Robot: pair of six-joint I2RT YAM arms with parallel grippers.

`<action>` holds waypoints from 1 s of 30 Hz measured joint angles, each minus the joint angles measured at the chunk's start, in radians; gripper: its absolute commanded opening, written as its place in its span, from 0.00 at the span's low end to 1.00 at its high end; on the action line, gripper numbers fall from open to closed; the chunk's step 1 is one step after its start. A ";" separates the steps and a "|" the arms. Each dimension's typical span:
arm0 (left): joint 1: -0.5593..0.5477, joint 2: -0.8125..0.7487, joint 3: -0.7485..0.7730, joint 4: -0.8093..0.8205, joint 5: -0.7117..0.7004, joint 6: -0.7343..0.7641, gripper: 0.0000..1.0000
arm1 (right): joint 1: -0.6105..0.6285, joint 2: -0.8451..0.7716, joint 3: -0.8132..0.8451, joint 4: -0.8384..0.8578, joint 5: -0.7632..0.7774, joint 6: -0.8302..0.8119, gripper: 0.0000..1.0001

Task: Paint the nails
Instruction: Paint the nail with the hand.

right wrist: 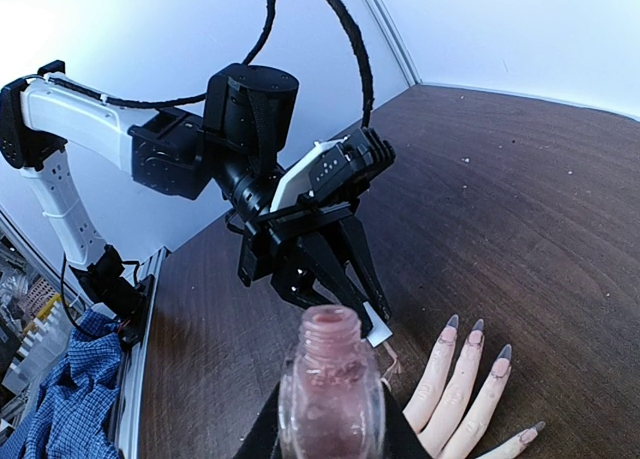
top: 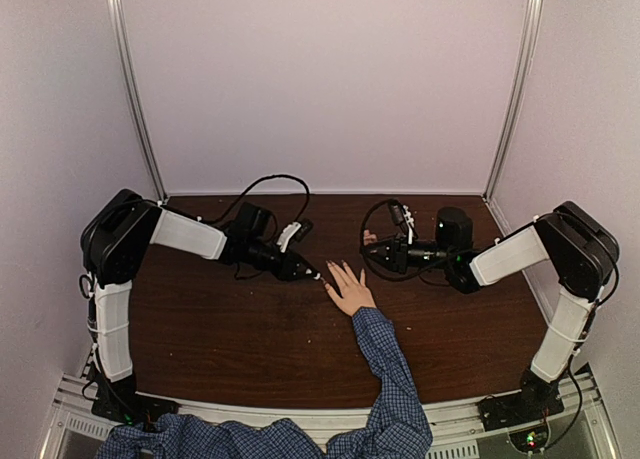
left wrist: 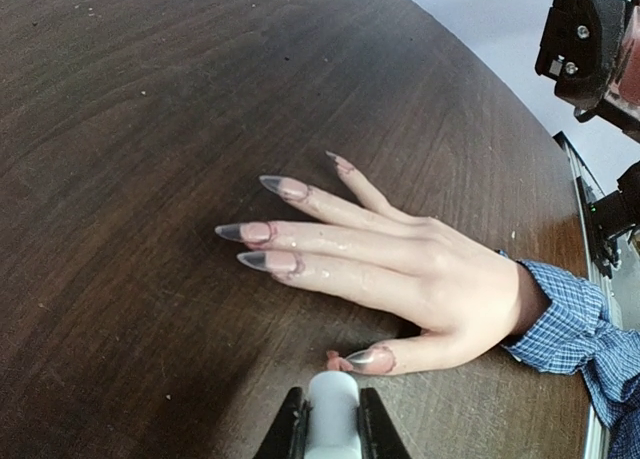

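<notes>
A light-skinned hand [top: 349, 289] in a blue checked sleeve lies flat on the dark wooden table [top: 220, 339]. Its nails [left wrist: 268, 231] are long and pointed, pinkish with grey tips. My left gripper [left wrist: 332, 407] is shut on a white brush cap [left wrist: 333, 419], just short of the thumb nail [left wrist: 372, 357]. A pink blob of polish [left wrist: 338, 361] sits at the thumb tip. My right gripper [right wrist: 330, 435] is shut on an open glass polish bottle [right wrist: 330, 399], held upright right of the hand. Seen from above, the left gripper [top: 308, 272] and right gripper [top: 380, 253] flank the fingers.
The blue checked sleeve [top: 386, 364] runs from the hand to the table's near edge. Black cables [top: 275, 184] loop behind both wrists. White walls and metal posts [top: 138, 99] close in the back. The right arm's wrist [left wrist: 592, 41] hangs beyond the hand.
</notes>
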 measured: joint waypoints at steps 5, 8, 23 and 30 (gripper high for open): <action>0.003 0.000 -0.010 0.014 0.000 -0.005 0.00 | 0.000 0.004 0.000 0.008 -0.001 0.003 0.00; 0.005 0.000 -0.020 0.029 -0.001 -0.010 0.00 | 0.000 0.006 0.000 0.010 -0.003 0.003 0.00; 0.012 -0.082 -0.164 0.211 -0.014 -0.037 0.00 | 0.000 0.010 0.000 0.014 -0.008 0.003 0.00; 0.012 -0.083 -0.166 0.226 0.005 -0.038 0.00 | 0.000 0.014 0.000 0.015 -0.010 0.004 0.00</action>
